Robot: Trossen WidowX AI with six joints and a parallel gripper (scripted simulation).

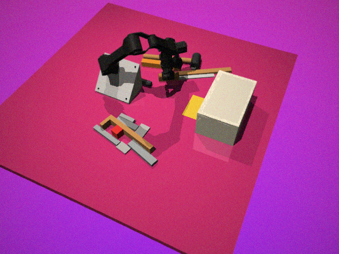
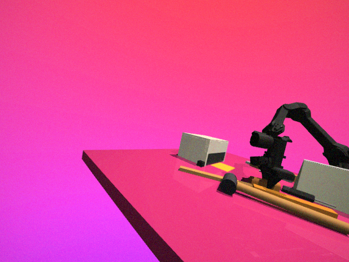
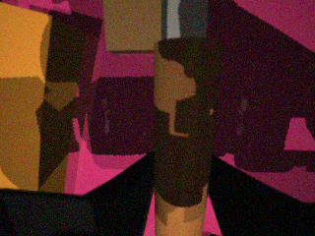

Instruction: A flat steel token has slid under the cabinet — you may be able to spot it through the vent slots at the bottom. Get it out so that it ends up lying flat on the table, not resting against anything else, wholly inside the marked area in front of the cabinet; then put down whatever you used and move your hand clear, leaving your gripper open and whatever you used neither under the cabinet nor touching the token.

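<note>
My gripper [image 1: 168,77] [image 2: 270,186] [image 3: 179,158] is shut on the round wooden handle of a tool with a flat grey metal blade [image 1: 201,76] [image 3: 193,20]. The blade points toward the cabinet side, beside a long wooden strip. How high the tool hangs is hard to tell. The pale cabinet [image 1: 227,98] [image 2: 193,148] stands on the table, with a dark opening low in its front in the exterior view. The yellow marked area [image 1: 192,107] [image 2: 223,167] lies in front of it. I cannot see the token in any view.
The wooden strip [image 1: 217,70] [image 2: 197,172], an orange bar [image 1: 150,63] [image 3: 22,49] and a mallet [image 1: 196,60] [image 2: 228,183] lie near the gripper. A black-handled tool [image 1: 146,82] [image 2: 298,193] lies by the base. Grey bars [image 1: 143,153], a wooden hook [image 1: 131,132] and a red block [image 1: 117,131] lie opposite.
</note>
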